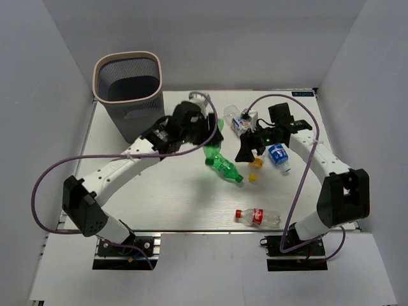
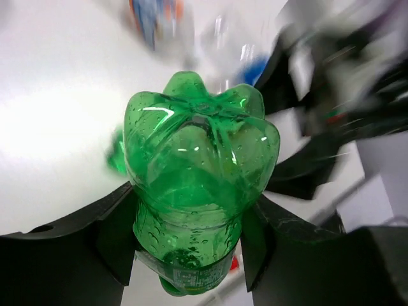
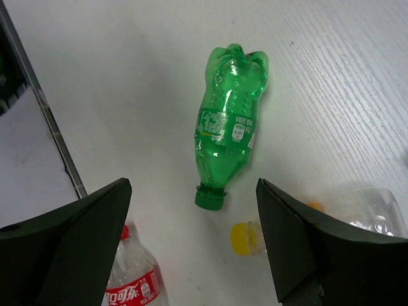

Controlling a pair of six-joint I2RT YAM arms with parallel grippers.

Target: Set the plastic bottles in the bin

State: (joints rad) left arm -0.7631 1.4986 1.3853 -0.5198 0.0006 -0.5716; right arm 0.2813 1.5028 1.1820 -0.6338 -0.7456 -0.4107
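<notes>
- Top view: the left claw [image 1: 210, 131] hangs over the middle of the white worktop [image 1: 159, 204], just right of the bin [image 1: 127, 95]. It pinches the held green bottle [image 1: 214, 123], of which the green body and cap show on the near side of the black fingers.
- The bin, dark mesh with a pale rim, stands upright at the far left corner of the worktop, its inside too dark to read.
- The loose green bottle [image 1: 223, 164] lies on the worktop between the two arms, just on the near side of the left claw. The red-label bottle [image 1: 258, 217] lies alone toward the near edge.
- The right claw [image 1: 248, 150] hovers at centre right, with the blue-label bottle [image 1: 278, 156] just beside it. The yellow-cap bottle [image 1: 255, 177] lies near it, and another clear bottle [image 1: 239, 121] sits farther back.
- Left wrist view: the left claw [image 2: 194, 217] presses its fingers [image 2: 115, 236] against both sides of the held green bottle [image 2: 201, 153]. The bottle's lobed base faces the camera, raised off the blurred worktop [image 2: 64, 95].
- Right wrist view: the right claw [image 3: 192, 185] stands spread wide, gripping nothing. The loose green bottle [image 3: 229, 127] lies on its side on the worktop [image 3: 127, 95] below, framed between the fingers, its green cap toward the claw.
- The yellow-cap bottle [image 3: 245, 239] lies just right of that cap, and the red-label bottle [image 3: 134, 280] shows at lower left.
</notes>
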